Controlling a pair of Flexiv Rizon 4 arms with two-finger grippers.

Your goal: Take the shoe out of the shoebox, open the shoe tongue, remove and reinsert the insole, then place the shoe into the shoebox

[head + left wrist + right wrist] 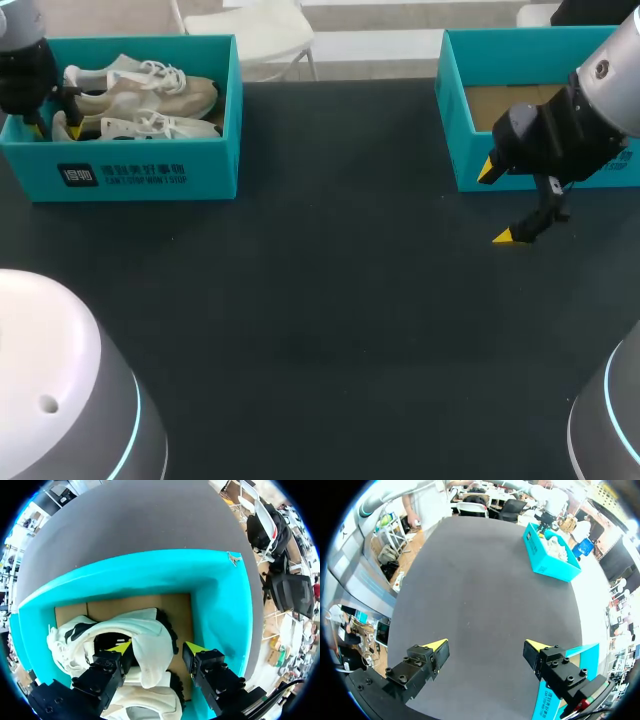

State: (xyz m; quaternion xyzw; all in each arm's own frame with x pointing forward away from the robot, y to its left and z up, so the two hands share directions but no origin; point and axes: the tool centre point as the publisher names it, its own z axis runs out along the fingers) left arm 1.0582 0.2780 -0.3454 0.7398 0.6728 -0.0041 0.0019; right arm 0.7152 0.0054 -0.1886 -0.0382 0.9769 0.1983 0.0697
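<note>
A dark, matte counter (pixel 330 300) runs under both arms, with a teal cardboard shoebox (pixel 150 175) at its far left corner. In that box lies a pair of cream and white lace-up sneakers (pixel 150 95), side by side. Their long axis follows the box's length, with heels at the outer left end and toes pointing toward the middle of the counter.

The left arm (pixel 25 70) hangs over the heel end of the box. In its wrist view, the left arm's fingers (pixel 112 665) stand apart around the heel of one cream sneaker (pixel 145 645). One yellow tip sits at the shoe's opening. The other is outside the heel, over the box's brown cardboard floor, and looks clear of the shoe. Nothing is clamped yet. The second sneaker lies just under the fingers.

By my reading, the shoe is not yet lifted out, and the move depends on those fingers closing across the heel wall. The left arm is the nearer one by far.

The right arm's fingers (pixel 540 215) hover spread wide and empty above bare counter. They are just in front of a second teal box with a cardboard bottom (pixel 460 130), well apart from the sneakers.
</note>
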